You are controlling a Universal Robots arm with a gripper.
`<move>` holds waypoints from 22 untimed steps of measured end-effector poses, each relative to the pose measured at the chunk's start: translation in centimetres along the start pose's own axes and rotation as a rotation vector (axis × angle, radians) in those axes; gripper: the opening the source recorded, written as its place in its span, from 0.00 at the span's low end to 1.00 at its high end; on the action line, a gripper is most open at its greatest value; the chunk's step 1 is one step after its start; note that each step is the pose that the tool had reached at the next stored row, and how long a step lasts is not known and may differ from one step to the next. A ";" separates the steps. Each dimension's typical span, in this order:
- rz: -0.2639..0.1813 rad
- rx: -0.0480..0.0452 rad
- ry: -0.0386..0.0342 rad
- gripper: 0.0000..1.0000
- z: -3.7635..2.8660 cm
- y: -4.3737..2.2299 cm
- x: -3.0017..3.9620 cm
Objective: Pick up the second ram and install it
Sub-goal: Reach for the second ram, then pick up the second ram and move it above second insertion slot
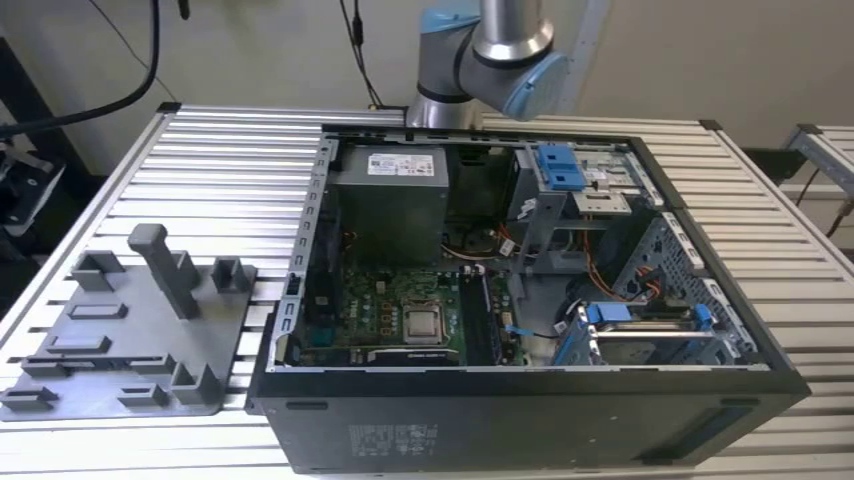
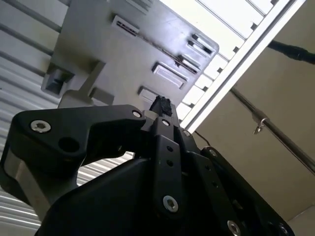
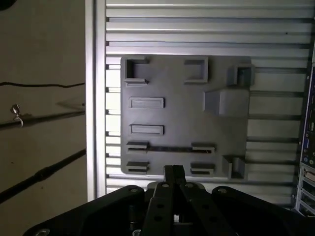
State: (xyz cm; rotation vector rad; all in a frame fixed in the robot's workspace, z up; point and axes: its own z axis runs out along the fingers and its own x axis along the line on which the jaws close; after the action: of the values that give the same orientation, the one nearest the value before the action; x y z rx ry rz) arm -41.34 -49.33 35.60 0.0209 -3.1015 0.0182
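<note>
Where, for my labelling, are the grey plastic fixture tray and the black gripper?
Grey plastic fixture tray [image 3: 181, 118], first wrist view: bare flat base.
Black gripper [image 3: 173, 171], first wrist view: between its fingertips.

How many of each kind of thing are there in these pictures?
grey tray: 1
open computer case: 1
robot arm: 1
gripper: 1
slatted table: 1
Total: 5

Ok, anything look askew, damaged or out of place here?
Nothing stands out. The grey fixture tray lies flat on the slatted table beside the open computer case; the pincer hangs shut above the tray.
</note>
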 end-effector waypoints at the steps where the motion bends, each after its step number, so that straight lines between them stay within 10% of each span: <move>1: -0.003 0.0019 -0.0037 0.11 0.03 0.00 0.02; 16: -0.005 0.0025 -0.0047 0.11 0.08 0.00 0.02; 22: -0.075 0.0051 -0.0058 0.11 0.09 0.00 0.02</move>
State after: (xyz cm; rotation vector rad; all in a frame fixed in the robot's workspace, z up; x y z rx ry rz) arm -41.36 -49.33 35.51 0.1377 -3.1039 0.0236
